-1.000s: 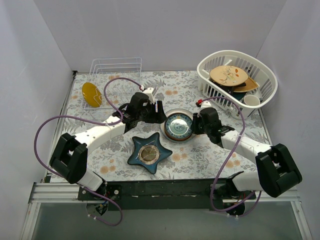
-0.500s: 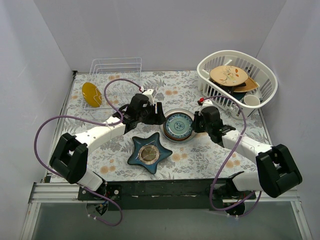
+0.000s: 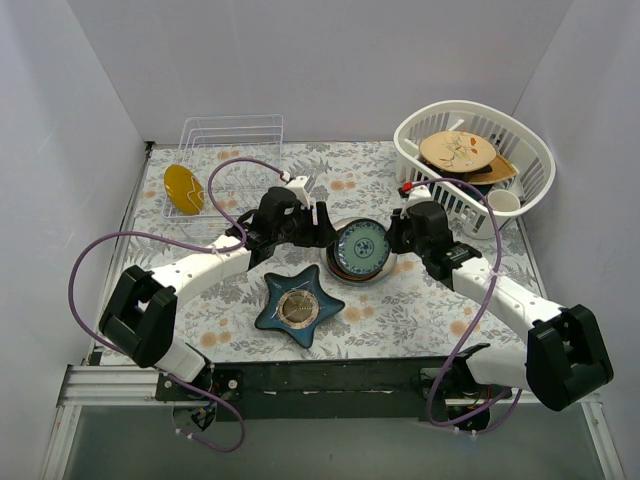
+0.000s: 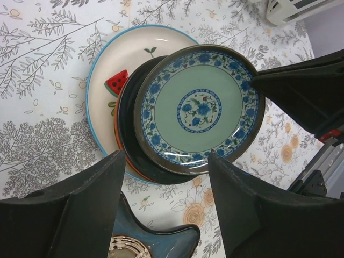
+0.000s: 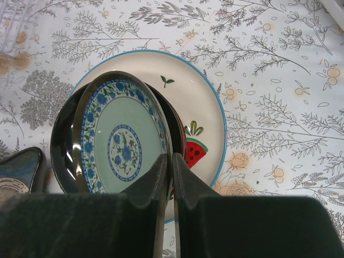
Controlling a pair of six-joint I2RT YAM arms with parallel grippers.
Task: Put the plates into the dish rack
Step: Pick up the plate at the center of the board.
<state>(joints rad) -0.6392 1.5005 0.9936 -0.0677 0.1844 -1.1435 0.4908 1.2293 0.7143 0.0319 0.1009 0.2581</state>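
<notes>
A teal-green plate (image 3: 360,248) with a blue flower border stands tilted over the stack of plates (image 3: 343,273) in the middle of the table. My right gripper (image 5: 172,158) is shut on its right rim, one finger on each face. Under it lie a dark plate (image 4: 129,126), an orange-red rim, and a white plate with a watermelon picture (image 5: 200,105). My left gripper (image 4: 165,164) hangs open just left of the stack, touching nothing. The dish rack (image 3: 232,150) stands at the back left, a yellow plate (image 3: 183,188) leaning at its left end.
A dark blue star-shaped dish (image 3: 298,305) lies in front of the stack, close under my left fingers. A white slotted basket (image 3: 530,160) holding a tan plate and other dishes stands at the back right. Grey walls close the table on three sides.
My right gripper has closed on the teal-green plate's rim and tipped that edge up off the stack. The left arm has stayed where it was.
</notes>
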